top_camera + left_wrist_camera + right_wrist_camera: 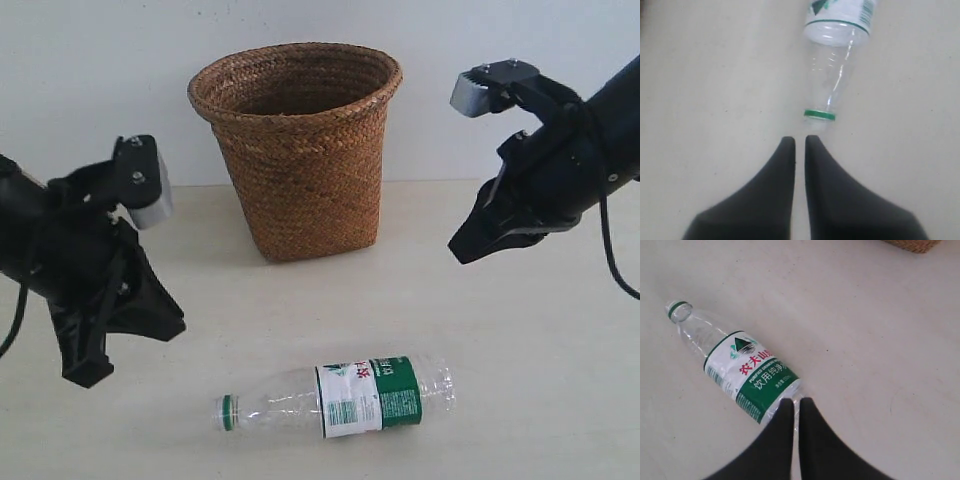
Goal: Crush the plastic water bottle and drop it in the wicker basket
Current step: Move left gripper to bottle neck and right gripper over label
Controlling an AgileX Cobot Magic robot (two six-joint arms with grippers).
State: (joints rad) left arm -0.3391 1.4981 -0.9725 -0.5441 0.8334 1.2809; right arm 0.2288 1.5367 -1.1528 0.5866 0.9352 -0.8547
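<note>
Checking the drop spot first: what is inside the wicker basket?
Inside the wicker basket only its back wall shows; the floor is hidden behind the front rim. The plastic water bottle lies outside, on the table.

On the clear ribbed plastic water bottle (695, 332), the green-and-white label (752, 377) reads 农夫山泉 in red — below that, on the label's green band, 饮用纯净水 in white.

exterior looks down from front; wrist views share the bottle (836, 70).
</note>
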